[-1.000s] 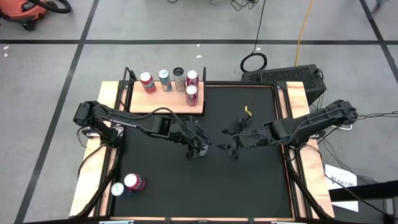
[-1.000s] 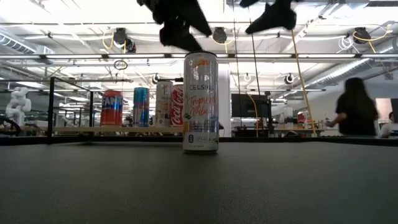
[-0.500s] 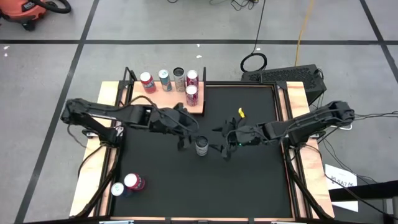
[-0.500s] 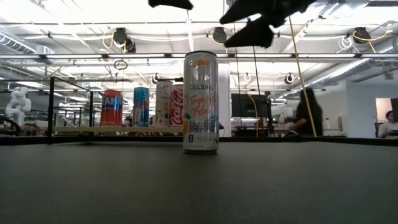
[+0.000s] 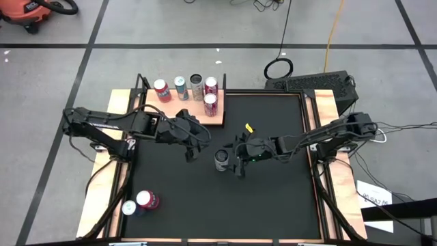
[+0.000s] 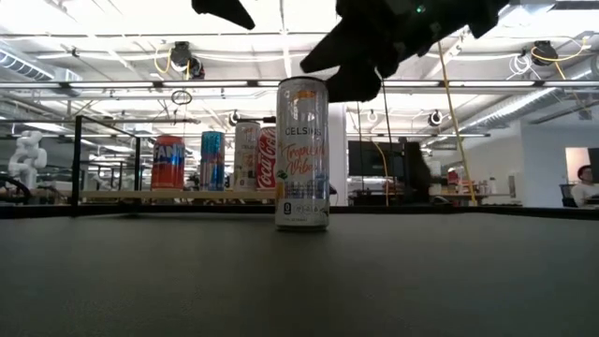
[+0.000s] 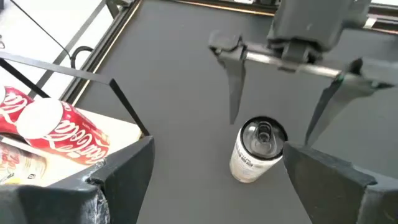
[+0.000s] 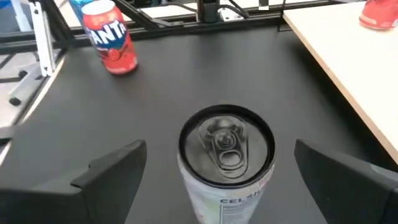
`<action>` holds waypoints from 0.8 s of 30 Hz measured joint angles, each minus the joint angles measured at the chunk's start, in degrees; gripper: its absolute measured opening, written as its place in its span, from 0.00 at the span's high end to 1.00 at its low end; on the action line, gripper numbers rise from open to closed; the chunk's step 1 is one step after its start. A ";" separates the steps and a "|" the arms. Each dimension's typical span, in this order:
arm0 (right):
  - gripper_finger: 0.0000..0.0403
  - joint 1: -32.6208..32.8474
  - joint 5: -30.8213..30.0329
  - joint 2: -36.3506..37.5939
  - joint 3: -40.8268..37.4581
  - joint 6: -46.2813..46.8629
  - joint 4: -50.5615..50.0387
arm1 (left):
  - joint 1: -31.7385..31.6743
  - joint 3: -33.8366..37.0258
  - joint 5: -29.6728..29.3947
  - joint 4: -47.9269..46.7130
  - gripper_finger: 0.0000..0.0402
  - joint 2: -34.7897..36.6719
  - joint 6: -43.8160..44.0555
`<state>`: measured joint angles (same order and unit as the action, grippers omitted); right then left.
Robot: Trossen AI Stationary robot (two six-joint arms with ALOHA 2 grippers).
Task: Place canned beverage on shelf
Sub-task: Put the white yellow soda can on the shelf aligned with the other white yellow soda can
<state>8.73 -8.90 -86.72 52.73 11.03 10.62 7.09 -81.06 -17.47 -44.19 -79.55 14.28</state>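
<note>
A tall silver Celsius can (image 5: pixel 221 160) stands upright on its base on the black mat near the table's middle; it also shows in the low view (image 6: pixel 301 154). My right gripper (image 5: pixel 237 162) is open just right of the can. Its fingers (image 7: pixel 233 87) stand on either side of the can's top (image 8: pixel 227 146) without touching it. My left gripper (image 5: pixel 192 152) is open and empty, left of the can and higher, between it and the shelf. The light wooden shelf (image 5: pixel 174 111) lies at the far left and bears several upright cans.
A Coca-Cola can (image 5: pixel 210 104) stands at the shelf's right end, near my left arm. Two more cans (image 5: pixel 140 202) stand on the black mat at the table's near left corner. A person (image 6: pixel 414 168) stands far off in the room behind.
My left gripper has drawn away from the can, up and toward the table's left and the shelf. My right gripper has moved toward the table's left and come down until its fingers stand beside the can's top. The can has stayed where it was.
</note>
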 joint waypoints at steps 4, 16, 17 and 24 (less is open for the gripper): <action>0.01 -1.15 0.21 -1.65 0.00 -0.29 1.47 | 0.00 0.00 -0.46 0.00 0.12 0.04 0.00; 0.03 -4.59 8.29 -7.00 0.02 0.90 5.37 | -0.31 0.00 -1.14 -0.64 0.12 0.02 -0.02; 0.03 -4.67 8.93 -7.39 0.25 0.94 5.83 | -0.46 0.00 -1.23 -0.71 0.12 0.02 -0.01; 0.22 -4.79 9.04 -8.52 4.09 1.18 5.01 | -0.80 0.00 -1.91 -3.92 0.12 0.02 0.01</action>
<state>3.93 0.14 -95.24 56.82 12.21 15.63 6.29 -81.06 -19.38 -48.11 -79.53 14.29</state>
